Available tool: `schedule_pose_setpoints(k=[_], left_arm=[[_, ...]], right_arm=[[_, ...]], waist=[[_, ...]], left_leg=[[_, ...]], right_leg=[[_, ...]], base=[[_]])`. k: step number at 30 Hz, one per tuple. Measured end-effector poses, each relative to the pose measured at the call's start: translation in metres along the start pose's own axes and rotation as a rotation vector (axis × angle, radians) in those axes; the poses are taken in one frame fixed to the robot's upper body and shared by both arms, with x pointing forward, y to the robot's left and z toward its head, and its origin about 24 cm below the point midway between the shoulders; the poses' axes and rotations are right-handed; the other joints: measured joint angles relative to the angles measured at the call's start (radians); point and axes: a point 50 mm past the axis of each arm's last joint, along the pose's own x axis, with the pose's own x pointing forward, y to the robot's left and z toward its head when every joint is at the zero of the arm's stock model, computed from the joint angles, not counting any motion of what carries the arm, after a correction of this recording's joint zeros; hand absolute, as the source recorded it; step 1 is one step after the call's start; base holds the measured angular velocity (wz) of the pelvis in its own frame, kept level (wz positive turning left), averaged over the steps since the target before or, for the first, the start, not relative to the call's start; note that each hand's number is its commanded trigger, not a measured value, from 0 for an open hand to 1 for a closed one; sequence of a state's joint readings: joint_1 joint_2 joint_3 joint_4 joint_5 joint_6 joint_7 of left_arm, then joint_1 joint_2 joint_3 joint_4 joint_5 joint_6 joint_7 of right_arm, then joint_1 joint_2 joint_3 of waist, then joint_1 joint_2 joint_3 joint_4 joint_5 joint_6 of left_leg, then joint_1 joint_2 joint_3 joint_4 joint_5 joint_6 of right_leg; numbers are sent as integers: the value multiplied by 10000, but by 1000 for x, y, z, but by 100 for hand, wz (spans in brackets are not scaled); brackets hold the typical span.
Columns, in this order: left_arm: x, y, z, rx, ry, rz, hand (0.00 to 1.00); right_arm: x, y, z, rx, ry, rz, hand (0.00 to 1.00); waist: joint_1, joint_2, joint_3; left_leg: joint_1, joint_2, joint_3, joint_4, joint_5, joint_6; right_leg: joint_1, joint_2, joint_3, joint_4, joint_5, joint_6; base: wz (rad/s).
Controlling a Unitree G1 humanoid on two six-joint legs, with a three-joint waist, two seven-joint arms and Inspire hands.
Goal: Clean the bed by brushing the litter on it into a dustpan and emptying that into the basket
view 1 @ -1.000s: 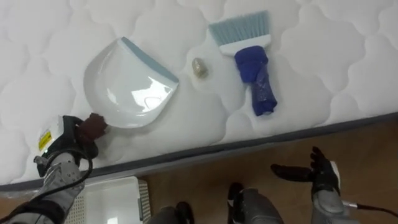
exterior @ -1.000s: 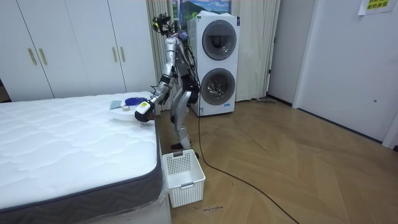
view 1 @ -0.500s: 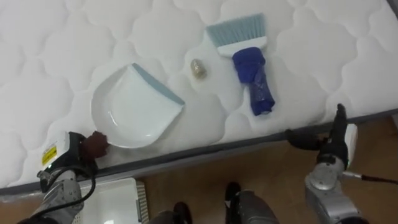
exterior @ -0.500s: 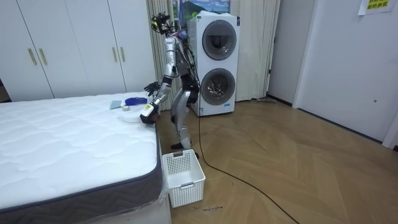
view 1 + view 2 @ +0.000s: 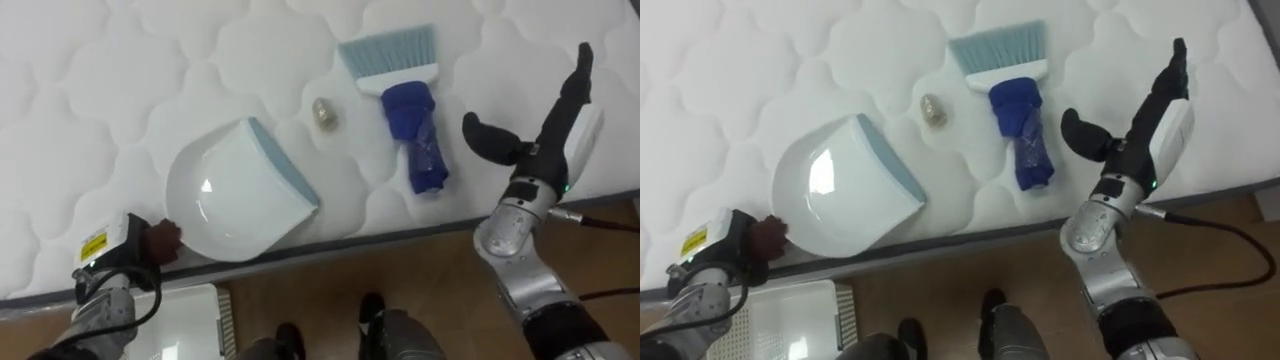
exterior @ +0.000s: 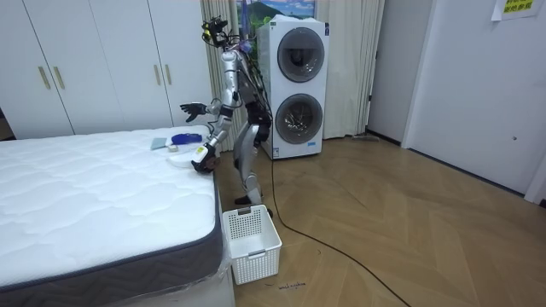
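Debris (image 5: 322, 112) btw dustpan (image 5: 235, 200) & brush (image 5: 405, 100)

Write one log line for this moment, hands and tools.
left robot hand: shut on handle of dustpan | right robot hand: open, beside brush | scrap: on mattress between dustpan and brush

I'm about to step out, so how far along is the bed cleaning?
Done: the left hand grips the dustpan on the mattress. In hand: the open right hand hovers beside the brush, not touching it. Left: grasp the brush and sweep the small scrap into the pan.
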State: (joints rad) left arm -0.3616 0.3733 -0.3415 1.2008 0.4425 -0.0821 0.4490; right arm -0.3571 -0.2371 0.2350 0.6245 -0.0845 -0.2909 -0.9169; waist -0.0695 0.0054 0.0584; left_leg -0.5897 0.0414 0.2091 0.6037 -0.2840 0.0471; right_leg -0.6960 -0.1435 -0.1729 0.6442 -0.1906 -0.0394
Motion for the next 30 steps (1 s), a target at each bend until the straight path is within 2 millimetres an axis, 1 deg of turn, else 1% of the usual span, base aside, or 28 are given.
schedule_pose_setpoints(k=[2,6,7,9,10,11,12,13,15,16,18,19,20,23,26,30], left_arm=[[3,3,2,120,-41,-12,100],[7,10,8,155,-227,-127,100],[8,11,10,166,-297,-161,100],[11,14,14,163,-392,-226,100],[13,16,17,209,-482,-265,100],[14,18,20,284,-587,-357,100],[15,20,21,319,-620,-369,100],[18,24,23,452,-750,-374,100],[20,28,28,591,-946,-350,100],[21,29,30,628,-1050,-414,100],[22,31,34,594,-1194,-392,100],[23,33,37,574,-1257,-340,100],[24,35,39,572,-1325,-297,100],[25,37,43,579,-1474,-226,100],[25,39,46,592,-1582,-145,100],[25,39,47,588,-1577,-131,100]], right_arm=[[1,5,7,176,-190,182,0],[4,8,10,528,-10,351,0],[4,9,9,648,148,530,0],[2,11,5,566,331,947,0],[0,13,-2,414,595,1293,0],[-3,14,-10,210,965,1643,0],[-5,15,-14,157,1179,1813,0],[-7,16,-20,71,1492,2088,0],[-8,15,-28,-78,1909,2356,0],[-8,15,-31,-110,2126,2501,0],[-6,16,-32,-28,2284,2699,0],[-4,18,-31,-2,2275,2874,0],[-1,20,-30,27,2306,3028,0],[3,22,-28,269,2500,3305,0],[5,21,-30,432,2751,3545,0],[6,19,-34,555,3136,3671,0]], waist=[[3,-121,75],[37,-163,85],[53,-167,85],[70,-180,94],[145,-181,97],[234,-164,106],[264,-165,106],[286,-157,112],[347,-142,127],[445,-125,139],[504,-70,197],[509,-45,253],[523,-50,285],[616,-50,287],[753,-50,287],[760,-52,287]], left_leg=[[-8,16,31,58,-1,1],[-95,25,13,77,-3,4],[-93,18,3,53,-7,10],[-128,22,-36,34,-6,11],[-147,60,-62,66,-5,12],[-168,159,-63,127,-5,12],[-193,185,-95,161,-6,11],[-281,196,-213,222,-6,11],[-360,217,-233,301,-5,11],[-420,254,-233,413,-5,12],[-489,294,-231,513,-17,29],[-522,304,-228,523,-23,37],[-555,292,-203,529,-25,39],[-651,230,-207,547,-27,42],[-664,226,-207,530,-29,38],[-664,130,-216,550,-29,40]], right_leg=[[0,-1,7,-17,-9,-10],[-7,-14,-41,-53,-79,24],[8,-66,-131,-53,-75,23],[23,-106,-250,-67,-64,6],[62,-68,-284,-115,-47,-3],[150,16,-354,-242,2,-21],[180,42,-392,-278,8,-27],[190,40,-514,-291,9,-34],[162,25,-588,-204,8,-37],[160,19,-627,-175,8,-38],[155,22,-675,-164,-1,-44],[138,2,-730,-130,-20,-54],[79,-55,-765,-18,-38,-71],[-78,-159,-781,130,-131,-99],[-119,-170,-790,171,-165,-130],[-157,-307,-808,351,-277,-108]], base=[[0],[10],[13],[13],[5],[0],[10],[21],[17],[4],[7],[11],[10],[6],[1],[7]])
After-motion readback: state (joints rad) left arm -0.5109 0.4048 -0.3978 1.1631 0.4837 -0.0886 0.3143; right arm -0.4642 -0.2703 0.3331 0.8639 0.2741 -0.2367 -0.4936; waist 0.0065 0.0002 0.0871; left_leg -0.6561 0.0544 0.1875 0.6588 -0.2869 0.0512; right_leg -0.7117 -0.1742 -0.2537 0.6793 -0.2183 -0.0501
